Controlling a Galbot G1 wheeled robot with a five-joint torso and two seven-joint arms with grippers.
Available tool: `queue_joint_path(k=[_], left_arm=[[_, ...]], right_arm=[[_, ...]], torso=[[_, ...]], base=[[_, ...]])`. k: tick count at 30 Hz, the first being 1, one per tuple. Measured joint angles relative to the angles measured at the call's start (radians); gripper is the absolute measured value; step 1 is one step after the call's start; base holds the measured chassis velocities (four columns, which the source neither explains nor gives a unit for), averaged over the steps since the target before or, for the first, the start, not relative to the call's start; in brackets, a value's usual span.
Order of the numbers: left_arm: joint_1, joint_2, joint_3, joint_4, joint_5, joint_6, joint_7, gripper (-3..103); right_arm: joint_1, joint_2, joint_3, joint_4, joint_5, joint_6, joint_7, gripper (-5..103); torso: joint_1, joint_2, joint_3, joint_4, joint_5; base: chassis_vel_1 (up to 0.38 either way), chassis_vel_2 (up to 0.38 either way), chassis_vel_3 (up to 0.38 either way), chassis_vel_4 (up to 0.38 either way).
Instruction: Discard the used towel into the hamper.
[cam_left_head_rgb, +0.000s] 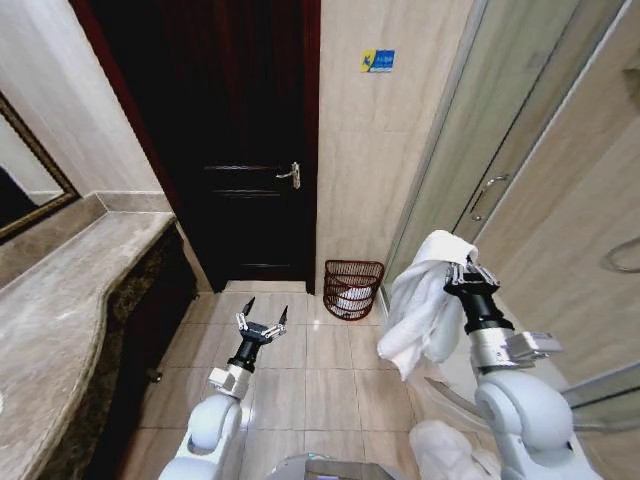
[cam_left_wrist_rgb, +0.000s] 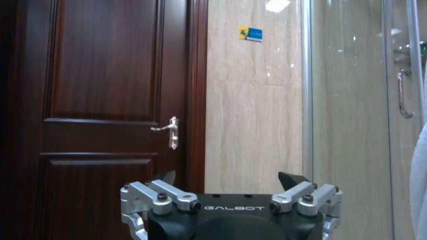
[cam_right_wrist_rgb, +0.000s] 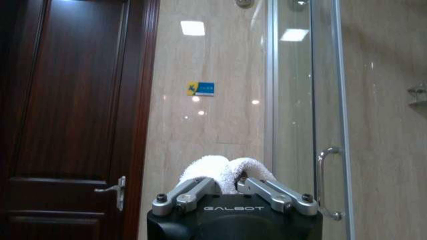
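At far end of tiled floor, against beige wall between dark door (cam_left_head_rgb: 240, 150) and glass shower enclosure (cam_left_head_rgb: 480, 150), stood the hamper (cam_left_head_rgb: 353, 288): reddish-brown, open slats, something white already inside.

Right gripper (cam_left_head_rgb: 462, 272) was raised at right of scene, near the shower glass, clenched on the towel (cam_left_head_rgb: 420, 305). White terry bunched over the jaws, the rest hanging in loose folds below the wrist. Right wrist view showed a roll of the cloth pinched between both fingers (cam_right_wrist_rgb: 193, 192). Towel well apart from hamper, which sat farther off and to the left.

Left gripper (cam_left_head_rgb: 262, 325) was held low at centre-left, fingers spread, nothing in it, aimed toward door.

Handling (judgement): towel looked soft, limp, light; no stiffness, so it would drape and swing w/ arm motion, not slip as a hard item might. Grip on a bunched fold seemed adequate; hanging tail may catch hamper rim. Not fragile.

Writing: "GALBOT" on both gripper bodies in the wrist views. Small blue/yellow sticker (cam_left_head_rgb: 377, 61) on wall right of door frame; text too small to read. Door had silver lever handle (cam_left_wrist_rgb: 170, 131).
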Motion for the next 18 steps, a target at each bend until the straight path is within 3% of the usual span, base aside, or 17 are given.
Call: queue_joint_path(k=[18], left_arm=[[-0.015, -0.024, 0.01, 0.013, 0.016, 0.02, 0.01, 100]], right_arm=[[0.003, -0.004, -0.007, -0.029, -0.018, 0.006, -0.01, 7]], torso=[[0.0, 0.0, 0.0, 0.0001, 0.0]], base=[[-0.044, 0.043, 0.045, -0.049]])
